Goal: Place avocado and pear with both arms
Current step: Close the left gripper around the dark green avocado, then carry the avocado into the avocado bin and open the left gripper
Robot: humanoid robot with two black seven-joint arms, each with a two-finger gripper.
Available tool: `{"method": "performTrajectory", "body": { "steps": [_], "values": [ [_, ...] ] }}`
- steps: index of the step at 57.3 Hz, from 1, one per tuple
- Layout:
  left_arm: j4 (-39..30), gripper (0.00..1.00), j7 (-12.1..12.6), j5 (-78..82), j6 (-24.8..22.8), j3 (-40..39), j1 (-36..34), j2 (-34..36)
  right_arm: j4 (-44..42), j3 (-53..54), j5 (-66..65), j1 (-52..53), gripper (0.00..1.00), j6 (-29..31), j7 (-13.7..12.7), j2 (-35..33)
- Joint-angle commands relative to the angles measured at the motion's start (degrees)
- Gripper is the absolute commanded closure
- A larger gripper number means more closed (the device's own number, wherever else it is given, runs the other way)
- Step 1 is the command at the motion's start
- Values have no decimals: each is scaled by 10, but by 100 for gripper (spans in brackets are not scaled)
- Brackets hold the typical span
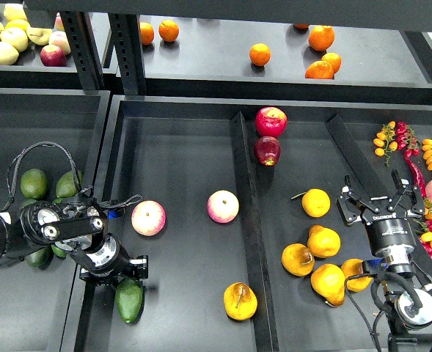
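A green avocado (129,300) lies at the near left of the middle tray (179,147). My left gripper (115,270) is right above it, jaws closing on it. A golden pear (240,301) with a brown blotch lies at the near right of the same tray, by the divider (246,191). My right gripper (376,202) is open and empty over the right tray, beside several more yellow pears (323,241). It stands apart from the pear in the middle tray.
Two pink-yellow apples (148,218) (223,206) lie in the middle tray. Two red apples (271,121) sit at the back of the right tray. More avocados (34,183) fill the left tray. Oranges (260,53) lie on the shelf behind. Small tomatoes and chillies (405,143) are far right.
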Motion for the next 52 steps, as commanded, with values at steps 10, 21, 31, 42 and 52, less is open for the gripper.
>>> {"method": "performTrajectory", "body": {
  "steps": [10,21,31,42,52],
  "values": [
    [7,72,0,12,0,-21,5,-2,0,1,0,0,0,0,0,-2],
    [8,71,0,1,0,-23,-24,2,0,2,0,0,0,0,0,-3],
    [3,71,0,-37,0,-23,-71,9,0,2,1,0,0,0,-1,-3],
    [-4,71,0,-68,0,-22,-118,45,0,2,1,0,0,0,-1,-3],
    [-16,71,0,-81,0,-18,-134,125,1,2,2,0,0,0,-1,-4]
  ]
}}
